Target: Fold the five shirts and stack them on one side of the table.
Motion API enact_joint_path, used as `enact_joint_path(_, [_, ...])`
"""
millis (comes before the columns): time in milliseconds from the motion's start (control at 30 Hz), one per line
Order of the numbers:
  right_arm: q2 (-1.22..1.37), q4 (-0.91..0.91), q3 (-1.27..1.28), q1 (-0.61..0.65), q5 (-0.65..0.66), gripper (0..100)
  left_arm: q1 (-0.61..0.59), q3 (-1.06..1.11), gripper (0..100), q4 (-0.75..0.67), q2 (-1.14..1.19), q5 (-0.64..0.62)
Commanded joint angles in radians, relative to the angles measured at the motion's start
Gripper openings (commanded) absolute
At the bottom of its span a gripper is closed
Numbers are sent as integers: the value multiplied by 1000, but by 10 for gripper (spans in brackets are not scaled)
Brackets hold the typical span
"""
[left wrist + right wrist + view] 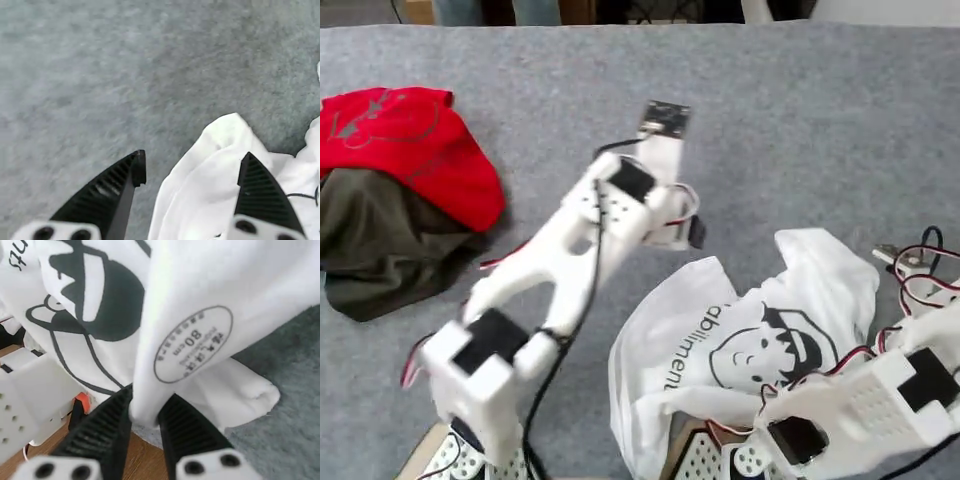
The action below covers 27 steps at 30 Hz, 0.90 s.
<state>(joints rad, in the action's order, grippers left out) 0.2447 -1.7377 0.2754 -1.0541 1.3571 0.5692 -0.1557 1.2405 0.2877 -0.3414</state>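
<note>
Folding of the white shirt (750,330) was judged to be the step in hand, and at an early stage. A fold of its printed cloth was pinched between the pressed-together fingers of the right gripper (145,407), with the rest of the shirt bunched beyond those fingers. The left gripper (194,165) was held with its fingers spread wide. One finger was over the bare table (100,75) and the other over the shirt's edge, so a rumpled corner lay between them, ungrasped as far as could be told. For the next move, that corner would probably have to be closed upon by the left fingers, so that the cloth could be drawn flat between both grippers before any fold was made. Well apart from both sets of fingers, a red shirt (410,140) was heaped on a dark shirt (370,240), neither judged to be folded. The white shirt was bunched against the right arm (880,400) and its wires (920,280), where a snag was thought possible.
</note>
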Motion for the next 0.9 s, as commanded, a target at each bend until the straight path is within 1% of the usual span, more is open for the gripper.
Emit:
enact_joint_path(0, [-5, -8, 7, -18, 11, 15, 33, -148, 303, -14, 100, -5])
enact_joint_path(67, [-5, -8, 8, -20, 11, 15, 50, -186, 303, -12, 160, 31])
enact_joint_path(233, [-5, -6, 8, -20, 11, 15, 104, -297, 302, 89, 255, 114])
enact_joint_path(300, [-5, -6, 8, -20, 9, 15, 113, -321, 293, 95, 284, 150])
enact_joint_path(367, [-5, -6, 8, -18, 9, 15, 113, -340, 252, 97, 318, 183])
enact_joint_path(467, [-5, -6, 8, -18, 9, 15, 113, -343, 154, 95, 367, 224])
enact_joint_path(567, [-5, 17, 8, -18, 6, 15, 113, -341, 45, 97, 411, 245])
enact_joint_path(600, [-5, 23, 8, -18, 6, 15, 111, -341, 23, 98, 420, 239])
enact_joint_path(733, [-5, 28, 8, -12, 6, 15, 93, -341, 27, 100, 422, 236])
enact_joint_path(867, [-5, 28, 8, -12, 6, 15, 18, -341, 28, 100, 348, 230])
